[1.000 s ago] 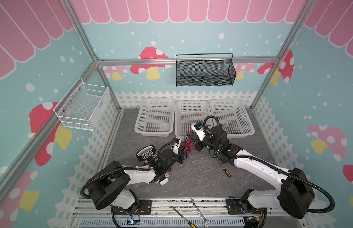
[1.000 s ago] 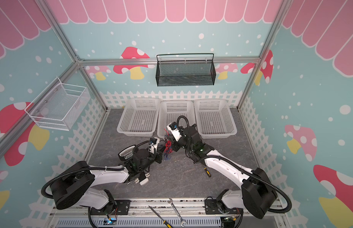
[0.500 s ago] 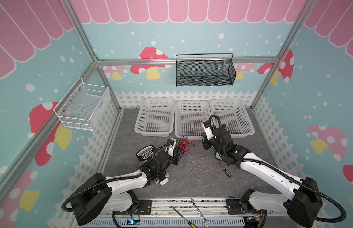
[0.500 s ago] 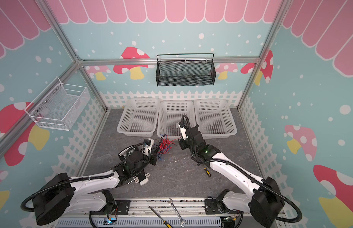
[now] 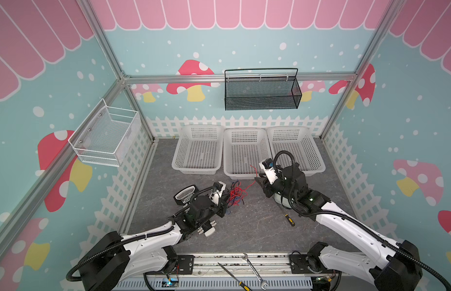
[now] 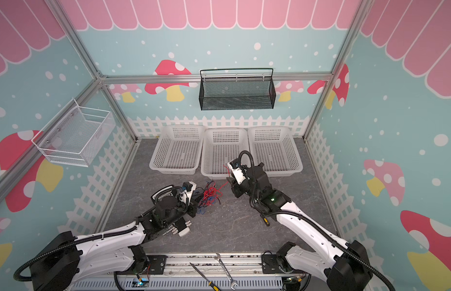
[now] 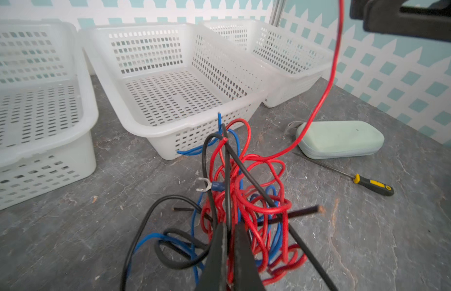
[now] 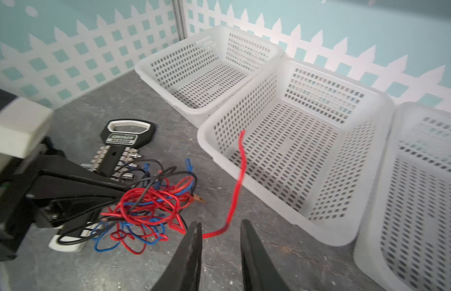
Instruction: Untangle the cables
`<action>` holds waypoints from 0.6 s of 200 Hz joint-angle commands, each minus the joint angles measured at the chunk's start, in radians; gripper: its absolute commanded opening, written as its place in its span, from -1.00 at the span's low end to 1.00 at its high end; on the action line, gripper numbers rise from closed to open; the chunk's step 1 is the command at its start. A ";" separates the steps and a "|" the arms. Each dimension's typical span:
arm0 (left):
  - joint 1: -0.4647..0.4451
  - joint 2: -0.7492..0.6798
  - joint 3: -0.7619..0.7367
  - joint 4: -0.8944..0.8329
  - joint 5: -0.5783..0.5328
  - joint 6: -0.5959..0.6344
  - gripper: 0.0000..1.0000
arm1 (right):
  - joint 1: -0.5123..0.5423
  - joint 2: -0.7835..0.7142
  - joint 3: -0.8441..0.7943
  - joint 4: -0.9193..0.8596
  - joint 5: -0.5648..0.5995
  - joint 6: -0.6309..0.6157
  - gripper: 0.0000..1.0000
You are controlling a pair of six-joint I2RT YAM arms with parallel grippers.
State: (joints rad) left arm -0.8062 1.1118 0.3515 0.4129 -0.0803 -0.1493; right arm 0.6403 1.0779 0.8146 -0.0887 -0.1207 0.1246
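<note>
The cables (image 5: 235,194) (image 6: 210,194) are a knot of thin red, blue and black wires on the grey floor in front of the baskets. My left gripper (image 7: 229,226) (image 5: 227,199) is shut on strands of the knot (image 7: 244,196). One red strand (image 8: 238,181) (image 5: 253,173) runs out of the tangle (image 8: 148,206) towards the right gripper, and its free end rises in front of the middle basket. My right gripper (image 8: 220,224) (image 5: 258,180) is open. The red strand crosses the gap at its fingertips, blurred and unclamped.
Three white plastic baskets (image 5: 197,171) stand in a row at the back. A yellow-and-black screwdriver (image 5: 289,219) (image 7: 370,184) and a pale green case (image 7: 338,138) lie by the right arm. A black bit holder (image 8: 126,136) lies behind the left gripper. A wrench lies on the front rail (image 5: 252,267).
The two grippers, close together at the tangle a second ago, have drawn apart. The right jaws have opened and let go of the red strand. The left stays shut on the knot.
</note>
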 commanded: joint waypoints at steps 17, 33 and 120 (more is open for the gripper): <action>0.007 0.054 0.049 0.044 0.060 -0.040 -1.00 | -0.004 -0.032 -0.057 0.065 -0.166 -0.042 0.07; 0.009 0.071 0.049 0.070 0.051 -0.058 -1.00 | -0.003 -0.061 -0.092 0.068 -0.159 -0.041 0.32; 0.044 0.072 0.157 0.000 0.200 -0.184 -1.00 | -0.002 -0.113 -0.324 0.224 -0.077 0.132 0.09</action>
State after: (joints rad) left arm -0.7666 1.2072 0.4633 0.4229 0.0395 -0.2886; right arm 0.6411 0.9787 0.5381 0.0292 -0.2497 0.1844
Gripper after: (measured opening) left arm 0.048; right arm 0.563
